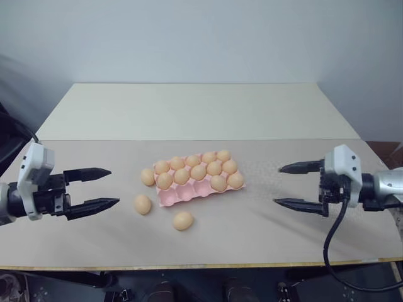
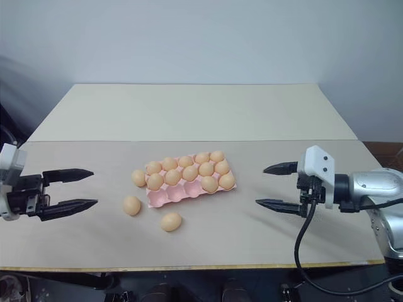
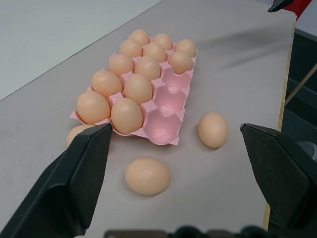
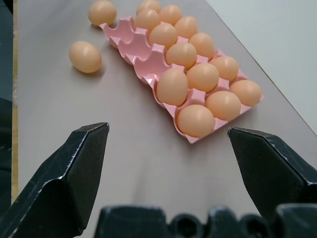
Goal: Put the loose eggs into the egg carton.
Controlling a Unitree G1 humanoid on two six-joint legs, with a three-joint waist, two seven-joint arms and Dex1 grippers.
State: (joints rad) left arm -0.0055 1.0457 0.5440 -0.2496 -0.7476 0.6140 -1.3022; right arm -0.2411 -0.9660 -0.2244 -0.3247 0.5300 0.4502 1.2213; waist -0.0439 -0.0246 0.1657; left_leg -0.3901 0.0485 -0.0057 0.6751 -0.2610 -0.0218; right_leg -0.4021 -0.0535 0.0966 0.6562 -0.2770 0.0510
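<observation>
Both grippers hover wide open and empty, the left gripper (image 1: 104, 187) and right gripper (image 1: 289, 185) flanking the pink moulded egg carton (image 1: 189, 194) mid-bench. Three smooth orange-tan loose eggs (image 1: 142, 204) lie at its left end and near side; three near-row cups gape. Next up, likely: left fingers drop around the nearest egg.
</observation>
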